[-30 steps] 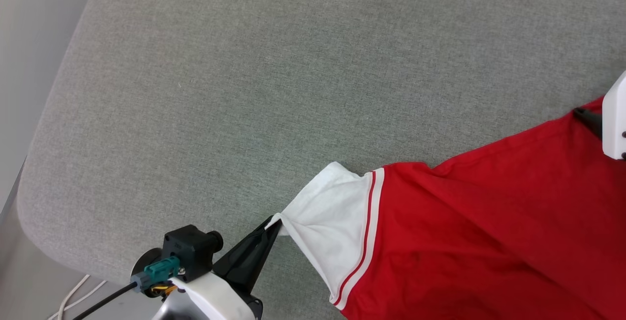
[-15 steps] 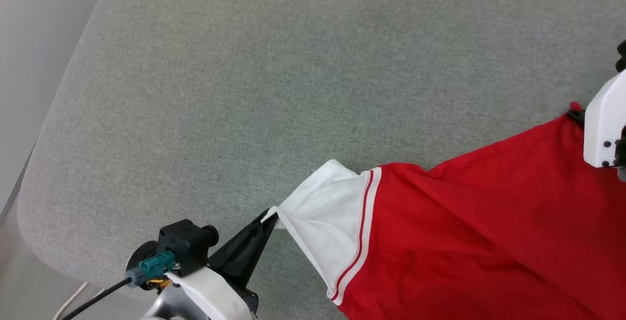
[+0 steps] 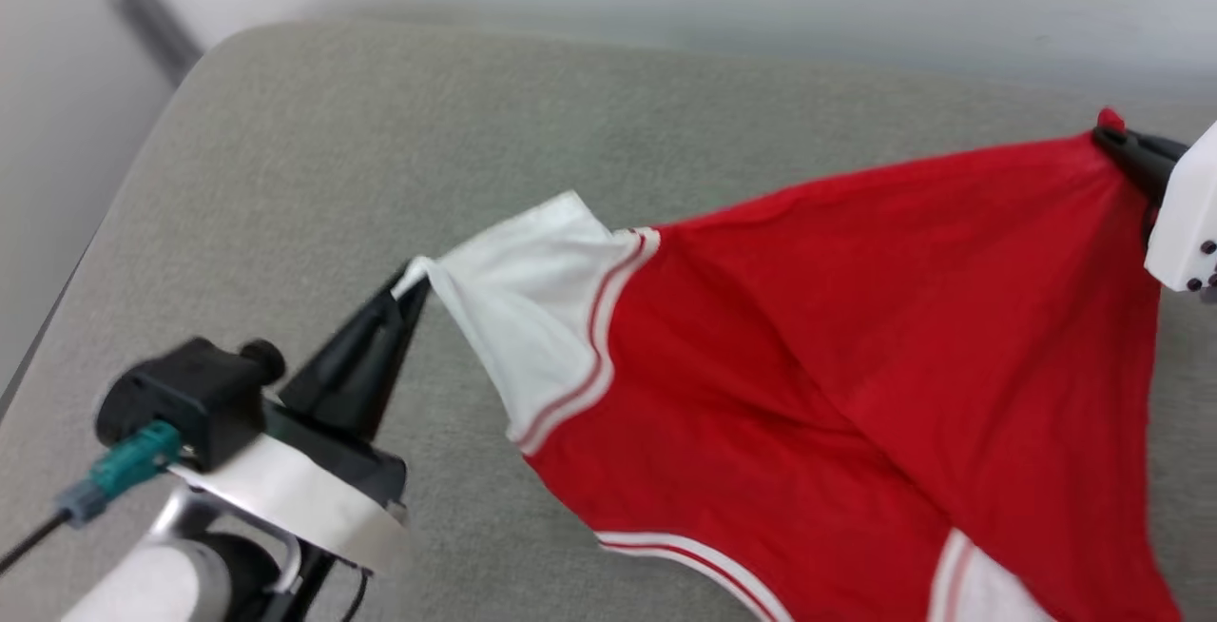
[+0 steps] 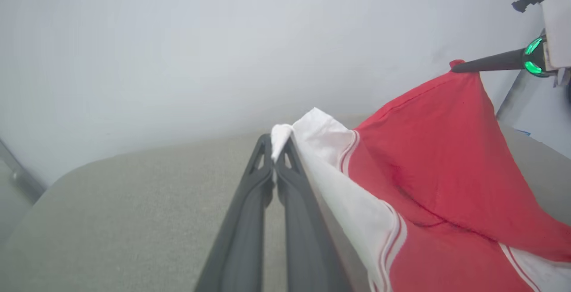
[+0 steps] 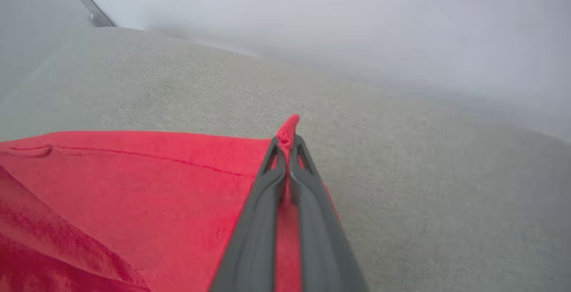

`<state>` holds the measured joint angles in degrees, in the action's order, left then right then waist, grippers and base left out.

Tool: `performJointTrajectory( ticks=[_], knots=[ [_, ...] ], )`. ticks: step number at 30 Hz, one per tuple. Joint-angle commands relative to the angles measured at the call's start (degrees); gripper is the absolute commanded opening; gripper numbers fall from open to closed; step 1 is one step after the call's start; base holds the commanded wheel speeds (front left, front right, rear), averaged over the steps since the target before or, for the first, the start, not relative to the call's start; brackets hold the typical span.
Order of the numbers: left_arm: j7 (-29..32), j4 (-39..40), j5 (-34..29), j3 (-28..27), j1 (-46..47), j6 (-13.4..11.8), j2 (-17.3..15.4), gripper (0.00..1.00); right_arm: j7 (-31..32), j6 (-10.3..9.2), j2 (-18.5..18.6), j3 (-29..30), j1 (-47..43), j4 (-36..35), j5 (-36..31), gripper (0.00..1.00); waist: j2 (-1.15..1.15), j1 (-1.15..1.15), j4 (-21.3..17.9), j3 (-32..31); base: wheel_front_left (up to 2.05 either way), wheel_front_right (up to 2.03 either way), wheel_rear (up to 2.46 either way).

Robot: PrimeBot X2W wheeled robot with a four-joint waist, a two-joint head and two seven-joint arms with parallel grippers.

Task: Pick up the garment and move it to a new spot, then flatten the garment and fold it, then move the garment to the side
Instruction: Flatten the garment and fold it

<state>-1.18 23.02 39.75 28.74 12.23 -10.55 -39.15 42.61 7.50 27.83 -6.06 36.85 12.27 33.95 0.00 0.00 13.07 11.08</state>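
Above grey cushion (image 3: 285, 175), garment (image 3: 808, 318) taut between left pincer (image 3: 411, 272), closed on sleeve (image 3: 532, 299), and right pincer (image 3: 1103, 135), closed on corner (image 3: 1109, 118).

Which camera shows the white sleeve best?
The head view: the whole white sleeve shows, its tip pinched by the left gripper. The left wrist view sees it slanted, close up; the right wrist view, red cloth.

The left gripper (image 3: 410, 279) has tapering black jaws, a white wrist shell (image 3: 285, 498), a black camera block (image 3: 185, 398) and a teal connector (image 3: 119, 475). The right gripper (image 3: 1109, 133) has a white housing (image 3: 1187, 223) with dark screws (image 3: 1207, 248).
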Motion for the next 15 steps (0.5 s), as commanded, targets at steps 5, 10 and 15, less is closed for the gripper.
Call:
performJointTrajectory(
  ticks=[5,10,15],
  knots=[
    [-0.6,3.5,-0.5,-4.5,4.8,-1.6,-1.3,0.00,-2.0,-0.02,-0.3,1.5,-1.1,-7.5,1.3,0.00,0.00,0.00,-6.6,-5.6,0.00,0.00,0.00],
    [-0.2,5.7,-0.9,-8.0,8.8,-2.4,-2.9,0.00,-1.6,-0.02,-1.6,3.4,-1.8,-14.4,1.9,0.00,0.00,0.00,-9.7,-7.4,0.00,0.00,0.00],
    [-0.1,8.6,-0.9,-13.8,16.9,-3.8,-4.0,0.00,0.7,-0.02,-4.9,7.0,-1.7,-25.1,2.8,0.00,0.00,0.00,-14.6,-8.1,0.00,0.00,0.00]
  ],
)
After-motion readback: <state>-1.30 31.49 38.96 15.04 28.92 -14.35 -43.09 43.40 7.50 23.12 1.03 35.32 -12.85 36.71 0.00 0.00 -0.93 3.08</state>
